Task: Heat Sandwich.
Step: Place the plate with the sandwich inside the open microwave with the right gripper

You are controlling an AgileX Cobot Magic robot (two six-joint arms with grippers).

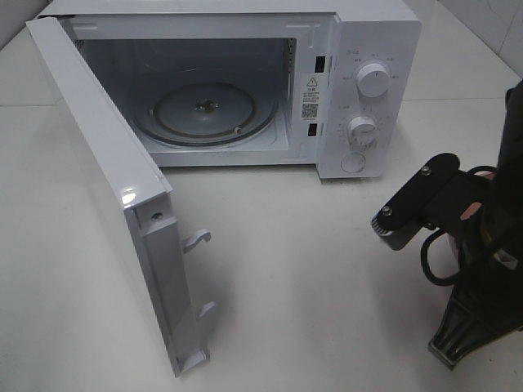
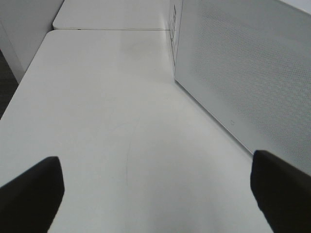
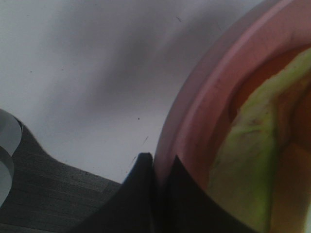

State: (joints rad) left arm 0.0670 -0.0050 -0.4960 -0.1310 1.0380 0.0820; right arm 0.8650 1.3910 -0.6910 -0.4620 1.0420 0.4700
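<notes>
L claw point(image 2: 155, 194): jaws wide, empty, just outside microwave point(image 1: 376, 41) door point(image 1: 98, 180).
Turntable point(image 1: 204, 114): bare, inside microwave.
R claw point(image 3: 158, 167): clenched on plate point(image 3: 194, 126) rim, front-right of microwave.
Sandwich point(image 3: 248, 145): on plate; edge-only pinch, so plate may tip, sandwich slide off.
Risk 2: plate rim clipping microwave opening.

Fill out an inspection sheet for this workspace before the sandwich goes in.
Surface: white table, bare in front of the microwave.
Job's things: sandwich lies on the pink plate; microwave has its door swung wide open, and the glass turntable has nothing on it.
Clutter: nothing seen.
Grippers: left gripper, jaws wide apart, empty, low over the table beside the microwave; right gripper, jaws shut on the pink plate's rim.
Cables: a black cable loops at the right arm, clear of the microwave.
Surroundings: white table panels behind the microwave.
</notes>
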